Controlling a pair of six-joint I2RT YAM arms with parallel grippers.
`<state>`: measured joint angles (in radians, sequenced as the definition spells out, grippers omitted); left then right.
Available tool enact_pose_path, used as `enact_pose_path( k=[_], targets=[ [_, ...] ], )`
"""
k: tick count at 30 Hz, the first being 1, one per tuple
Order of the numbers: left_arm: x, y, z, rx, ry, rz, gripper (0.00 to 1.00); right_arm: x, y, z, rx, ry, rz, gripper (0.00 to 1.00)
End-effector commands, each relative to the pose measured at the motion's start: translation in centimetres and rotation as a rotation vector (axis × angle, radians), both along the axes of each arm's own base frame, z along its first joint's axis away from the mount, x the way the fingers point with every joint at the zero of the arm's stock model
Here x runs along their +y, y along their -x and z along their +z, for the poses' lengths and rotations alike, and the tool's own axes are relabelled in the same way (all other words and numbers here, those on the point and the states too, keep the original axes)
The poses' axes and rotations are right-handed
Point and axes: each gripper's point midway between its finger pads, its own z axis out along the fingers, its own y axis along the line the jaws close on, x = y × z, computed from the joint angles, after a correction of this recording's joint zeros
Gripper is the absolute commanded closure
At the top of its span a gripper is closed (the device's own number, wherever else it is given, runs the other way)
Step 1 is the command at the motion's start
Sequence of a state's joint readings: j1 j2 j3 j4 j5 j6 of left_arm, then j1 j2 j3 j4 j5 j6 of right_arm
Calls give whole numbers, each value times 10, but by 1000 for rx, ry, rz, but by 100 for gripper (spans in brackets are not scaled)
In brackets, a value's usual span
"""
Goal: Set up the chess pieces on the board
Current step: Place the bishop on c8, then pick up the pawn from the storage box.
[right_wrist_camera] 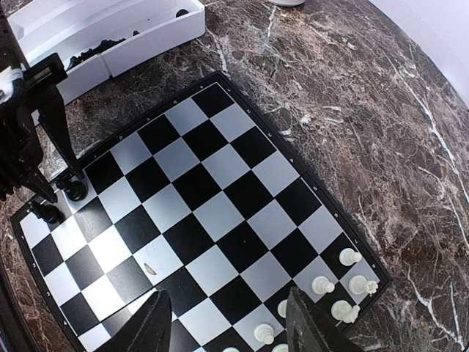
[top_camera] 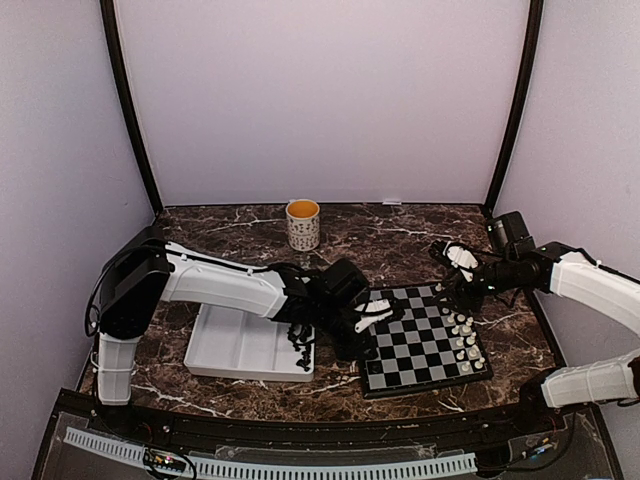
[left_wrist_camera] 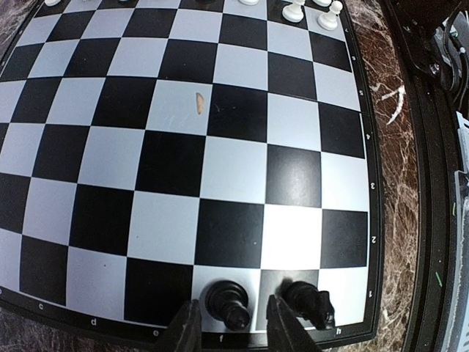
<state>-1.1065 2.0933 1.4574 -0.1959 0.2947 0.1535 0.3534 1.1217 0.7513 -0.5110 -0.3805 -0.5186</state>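
The board point(top_camera: 415, 352) lies right of centre, seen close in the left wrist view point(left_wrist_camera: 183, 161). My left gripper point(left_wrist_camera: 231, 306) hangs low over its near edge, open. Its fingers point(left_wrist_camera: 187, 323) stand either side of a black piece point(left_wrist_camera: 229, 302) that rests upright on a light edge square, with a small gap on each side. A black knight point(left_wrist_camera: 311, 304) stands on the square beside it. Several white pieces point(top_camera: 462, 342) fill the board's far right rows point(right_wrist_camera: 337, 287). My right gripper point(right_wrist_camera: 227, 293) hovers open above that side, holding nothing.
A white tray point(top_camera: 235, 350) with several loose black pieces point(top_camera: 300, 345) sits left of the board, under the left arm. A patterned mug point(top_camera: 303, 223) stands at the back centre. Dark marble table all round; black frame posts at both sides.
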Motion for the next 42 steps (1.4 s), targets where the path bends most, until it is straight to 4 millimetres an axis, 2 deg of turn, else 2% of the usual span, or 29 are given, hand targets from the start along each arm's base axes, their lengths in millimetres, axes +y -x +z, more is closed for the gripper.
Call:
enact_pose_path(
  k=[1, 4, 6, 10, 11, 12, 13, 14, 16, 20, 22, 24, 31, 42],
  targets=[
    [-1, -3, 18, -39, 5, 13, 66, 0, -4, 1, -16, -10, -5, 45],
    [8, -5, 27, -85, -8, 9, 63, 0, -4, 1, -16, -9, -8, 45],
    [16, -3, 41, -115, 0, -9, 61, 0, -3, 1, -15, -7, -8, 45],
    [44, -5, 71, -143, 0, 1, 59, -1, -4, 0, -16, -6, -9, 45],
    [51, -6, 71, -140, -5, 7, 59, -1, -4, 0, -16, -6, -10, 45],
    [56, -7, 83, -148, 12, 19, 59, -1, -4, 0, -16, -6, -10, 45],
    [65, -11, 80, -135, 3, 48, 59, -1, -4, 0, -15, -5, -9, 45],
    [73, -18, 88, -137, 14, 77, 59, -1, -4, 0, -15, -5, -9, 45],
    [90, -31, 84, -107, -7, 166, 60, -1, -4, 0, -15, -4, -9, 45],
    [133, -65, 60, -28, -102, 408, 67, -1, -4, 0, -16, -5, -6, 45],
    [147, -74, 49, 14, -131, 497, 71, 0, -4, -1, -12, -7, -5, 45],
    [154, -77, 41, 38, -153, 534, 73, 0, -3, -1, -11, -9, -1, 45],
    [153, -71, 10, 118, -244, 525, 77, 0, -3, -2, -10, -8, -2, 45],
    [140, -70, -5, 172, -258, 494, 77, -1, -3, -2, -16, -4, -6, 45]
  ],
)
